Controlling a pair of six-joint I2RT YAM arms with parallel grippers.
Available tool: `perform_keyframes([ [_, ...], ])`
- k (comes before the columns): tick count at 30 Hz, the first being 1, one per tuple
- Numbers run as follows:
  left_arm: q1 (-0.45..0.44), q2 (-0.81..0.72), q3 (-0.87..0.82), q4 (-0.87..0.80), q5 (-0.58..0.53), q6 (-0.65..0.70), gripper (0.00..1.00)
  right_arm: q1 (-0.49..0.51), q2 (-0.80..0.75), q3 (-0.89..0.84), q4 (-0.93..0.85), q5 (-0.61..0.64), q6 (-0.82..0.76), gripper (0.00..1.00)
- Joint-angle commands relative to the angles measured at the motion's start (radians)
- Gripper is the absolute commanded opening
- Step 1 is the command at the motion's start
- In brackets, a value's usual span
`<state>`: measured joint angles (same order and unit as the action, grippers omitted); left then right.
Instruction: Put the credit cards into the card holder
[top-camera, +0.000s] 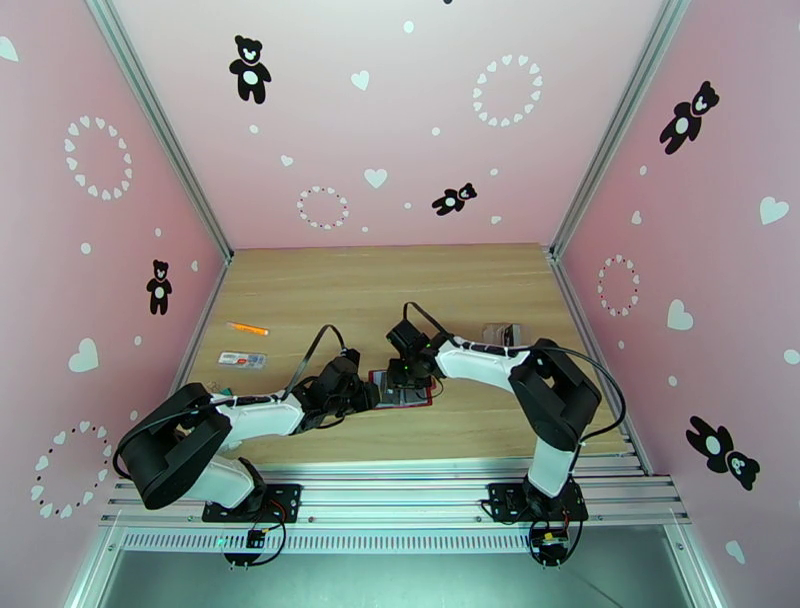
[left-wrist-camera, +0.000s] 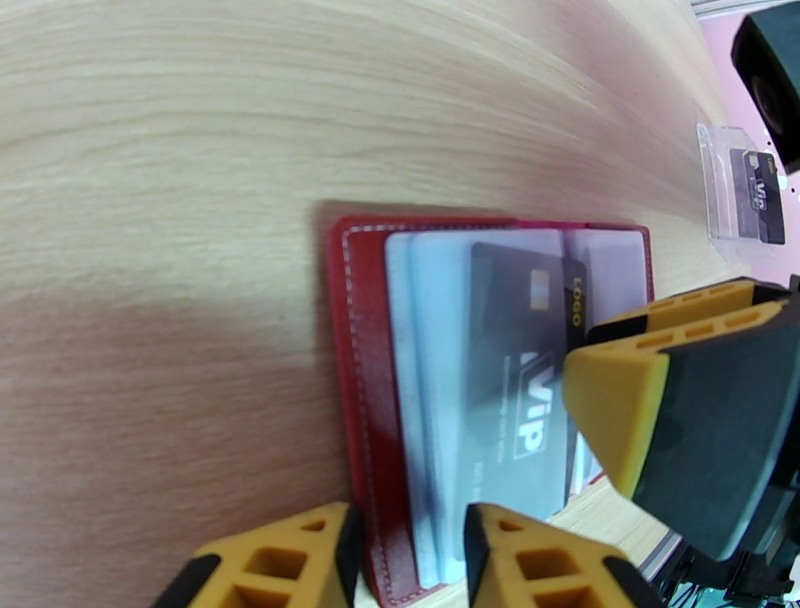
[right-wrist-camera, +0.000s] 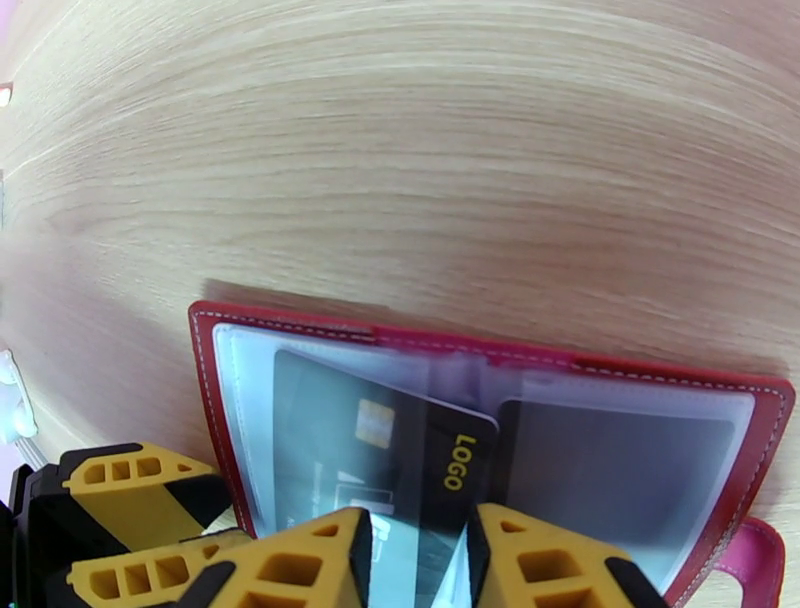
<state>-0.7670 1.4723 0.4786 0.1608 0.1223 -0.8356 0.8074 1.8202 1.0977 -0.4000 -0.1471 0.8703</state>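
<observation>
Card holder (top-camera: 421, 396) lies open and flat on the tabletop (top-camera: 350, 280), near the front edge, about midway between the two arms. Red cover faces down and the clear sleeves face up.

A dark credit card (left-wrist-camera: 510, 380), marked "ViP" and "LOGO", lies on the open holder. Its left part sits under a cloudy sleeve and its right end sticks out. The right wrist view shows the same card (right-wrist-camera: 420, 450) across the fold of the holder (right-wrist-camera: 760, 420).

Left gripper (left-wrist-camera: 405, 565) is at the holder's left edge. Its jaws are partly apart, with the red cover rim (left-wrist-camera: 350, 380) and sleeve edges showing in the gap. Nothing is pinched.

Right gripper (right-wrist-camera: 415, 565) is over the holder from the right side, also part-way open. The card's near edge runs into the gap. Cannot tell whether the fingers touch it.

From above, left gripper (top-camera: 365, 395) and right gripper (top-camera: 408, 376) are close together.

Clear plastic case (top-camera: 500, 333) is far right, well apart, with another dark card (left-wrist-camera: 762, 195) inside it.
</observation>
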Motion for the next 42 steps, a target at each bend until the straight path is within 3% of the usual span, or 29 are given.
perform_keyframes([
  [1, -0.010, 0.026, -0.005, -0.070, -0.009, 0.002, 0.35, -0.002, 0.028, 0.025, 0.004, -0.038, -0.005, 0.31],
  [14, -0.009, 0.035, 0.000, -0.068, -0.004, 0.003, 0.34, -0.002, 0.038, 0.044, 0.029, -0.080, -0.024, 0.30],
  [26, -0.009, -0.051, -0.011, -0.117, -0.026, 0.001, 0.35, -0.002, -0.066, 0.019, -0.042, 0.014, -0.054, 0.31],
  [42, -0.006, -0.086, -0.024, -0.127, -0.033, -0.004, 0.35, -0.002, 0.015, 0.022, -0.035, 0.006, -0.054, 0.13],
])
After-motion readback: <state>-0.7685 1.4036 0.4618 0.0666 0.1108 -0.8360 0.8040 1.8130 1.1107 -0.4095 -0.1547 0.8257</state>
